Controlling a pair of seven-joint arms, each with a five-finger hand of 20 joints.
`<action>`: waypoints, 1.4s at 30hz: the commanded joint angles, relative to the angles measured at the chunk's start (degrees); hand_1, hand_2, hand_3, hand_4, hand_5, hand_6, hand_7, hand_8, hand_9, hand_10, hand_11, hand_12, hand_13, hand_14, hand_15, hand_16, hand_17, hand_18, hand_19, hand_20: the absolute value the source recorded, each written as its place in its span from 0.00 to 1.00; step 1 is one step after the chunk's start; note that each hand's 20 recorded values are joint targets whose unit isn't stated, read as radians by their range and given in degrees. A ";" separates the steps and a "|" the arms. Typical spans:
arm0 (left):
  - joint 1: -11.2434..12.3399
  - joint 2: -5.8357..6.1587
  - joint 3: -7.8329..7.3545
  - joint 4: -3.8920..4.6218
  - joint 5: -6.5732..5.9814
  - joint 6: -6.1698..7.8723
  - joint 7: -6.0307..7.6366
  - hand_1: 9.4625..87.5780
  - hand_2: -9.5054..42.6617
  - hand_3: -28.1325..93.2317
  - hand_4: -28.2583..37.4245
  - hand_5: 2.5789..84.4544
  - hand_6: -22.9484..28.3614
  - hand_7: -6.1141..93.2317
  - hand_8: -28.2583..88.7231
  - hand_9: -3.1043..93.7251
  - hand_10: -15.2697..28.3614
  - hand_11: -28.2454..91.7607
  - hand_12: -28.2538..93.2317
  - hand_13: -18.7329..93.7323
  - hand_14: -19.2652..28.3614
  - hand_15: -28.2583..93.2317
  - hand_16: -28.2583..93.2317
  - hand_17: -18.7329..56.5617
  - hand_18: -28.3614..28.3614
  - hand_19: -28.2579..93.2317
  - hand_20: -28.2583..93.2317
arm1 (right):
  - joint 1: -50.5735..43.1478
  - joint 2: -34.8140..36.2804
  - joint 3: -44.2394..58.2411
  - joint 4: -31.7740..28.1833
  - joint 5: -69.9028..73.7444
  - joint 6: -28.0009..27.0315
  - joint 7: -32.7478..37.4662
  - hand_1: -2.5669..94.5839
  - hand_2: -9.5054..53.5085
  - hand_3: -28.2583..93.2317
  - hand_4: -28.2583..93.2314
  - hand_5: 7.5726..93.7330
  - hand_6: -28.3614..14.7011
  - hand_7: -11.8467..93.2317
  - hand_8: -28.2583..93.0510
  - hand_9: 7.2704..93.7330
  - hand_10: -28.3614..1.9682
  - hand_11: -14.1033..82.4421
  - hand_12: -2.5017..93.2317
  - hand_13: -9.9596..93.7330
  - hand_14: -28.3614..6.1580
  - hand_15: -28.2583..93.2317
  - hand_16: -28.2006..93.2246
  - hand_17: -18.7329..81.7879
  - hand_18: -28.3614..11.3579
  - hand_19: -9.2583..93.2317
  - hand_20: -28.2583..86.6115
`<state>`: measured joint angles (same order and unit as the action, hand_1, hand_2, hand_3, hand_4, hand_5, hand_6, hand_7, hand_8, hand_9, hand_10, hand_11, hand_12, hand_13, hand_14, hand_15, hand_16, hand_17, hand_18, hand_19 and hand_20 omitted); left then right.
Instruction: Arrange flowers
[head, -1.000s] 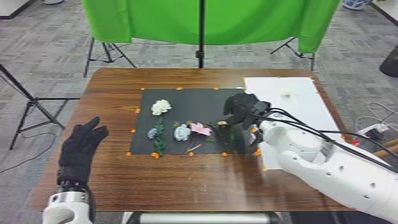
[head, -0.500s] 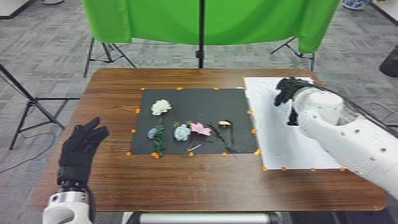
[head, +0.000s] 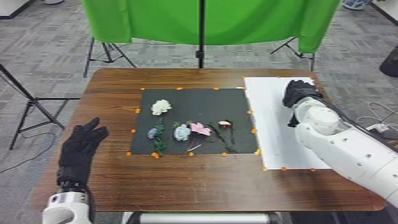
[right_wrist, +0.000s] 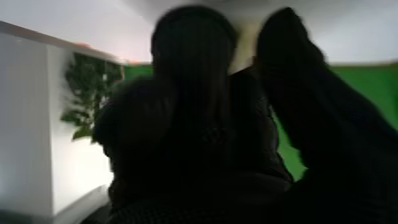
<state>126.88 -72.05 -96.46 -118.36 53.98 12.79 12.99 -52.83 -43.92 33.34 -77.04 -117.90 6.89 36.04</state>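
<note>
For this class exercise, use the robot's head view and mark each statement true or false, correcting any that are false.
1. The white flower lies on the dark mat. True.
2. The robot's right hand is over the dark mat. False: the right hand is over the white sheet.
3. The left hand is to the left of the dark mat. True.
4. The pink flower lies to the left of the light blue flower. False: the pink flower is just right of the light blue flower.
5. The green cloth hangs beyond the table's far edge. True.
</note>
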 joint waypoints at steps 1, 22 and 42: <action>0.55 -0.70 -0.08 0.06 0.26 -0.40 -0.14 0.14 0.29 0.76 0.00 0.53 0.52 0.18 0.20 0.50 0.66 0.39 0.36 0.45 0.76 0.42 0.25 0.26 0.74 0.30 0.39 | -5.21 1.65 0.77 -2.30 -3.03 10.05 -3.55 0.66 0.00 0.69 0.06 0.82 0.69 0.30 0.29 0.95 0.63 0.21 0.34 0.99 0.77 0.65 0.50 0.82 0.45 1.00 0.62; 0.64 -0.63 0.25 0.06 0.32 -0.58 -0.32 0.14 0.29 0.76 0.00 0.53 0.53 0.18 0.20 0.50 0.66 0.39 0.36 0.45 0.76 0.42 0.25 0.26 0.74 0.30 0.39 | -22.64 5.00 11.02 -31.63 3.84 -1.52 -9.41 0.66 0.00 0.69 0.08 0.84 0.68 0.30 0.30 0.96 0.63 0.22 0.36 0.99 0.77 0.65 0.51 0.82 0.46 1.00 0.66; 0.46 -0.50 0.68 0.21 0.32 -0.39 -0.68 0.15 0.28 0.77 0.00 0.53 0.52 0.18 0.20 0.50 0.66 0.39 0.36 0.45 0.76 0.42 0.25 0.26 0.74 0.30 0.39 | -31.44 3.70 22.65 -37.01 8.05 -5.22 -9.58 0.42 0.00 0.69 0.10 0.67 0.61 0.22 0.17 0.84 0.43 0.32 0.20 0.99 0.73 0.64 0.50 0.84 0.50 1.00 0.60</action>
<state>127.03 -72.40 -96.06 -118.38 54.04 12.77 12.91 -81.13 -39.62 51.78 -111.01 -109.96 3.48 26.47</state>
